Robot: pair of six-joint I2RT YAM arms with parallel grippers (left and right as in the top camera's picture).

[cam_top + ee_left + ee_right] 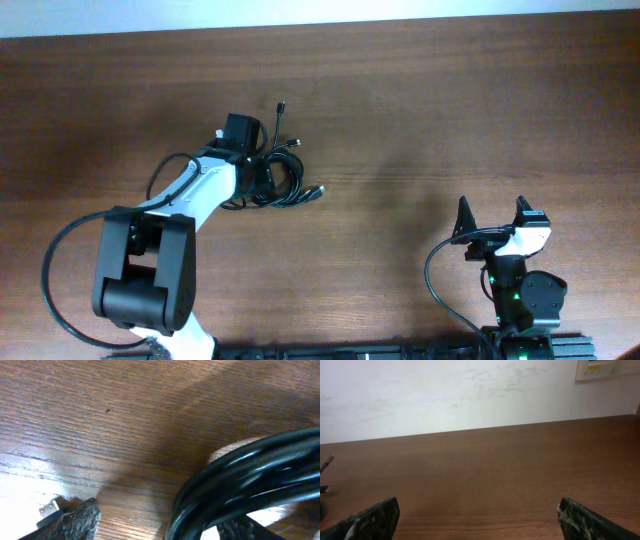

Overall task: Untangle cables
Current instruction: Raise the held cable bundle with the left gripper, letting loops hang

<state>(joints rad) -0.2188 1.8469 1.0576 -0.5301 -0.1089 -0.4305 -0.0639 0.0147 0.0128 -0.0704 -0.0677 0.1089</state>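
Black cables [250, 475] lie on a brown wood-grain table [420, 120]; the wall [470, 395] is white.

A bundle of glossy black cables [250, 475] arcs from the bottom edge up to the right edge, lying on the brown wood-grain counter [125, 420]. The left gripper [165, 519] has its jaws apart, with the bundle between them. One dark, rough finger [75, 522] shows at the lower left, clear of the bundle. The other is mostly hidden behind the cables at the lower right. A small metal plug [50, 508] lies just beside the lower-left finger.
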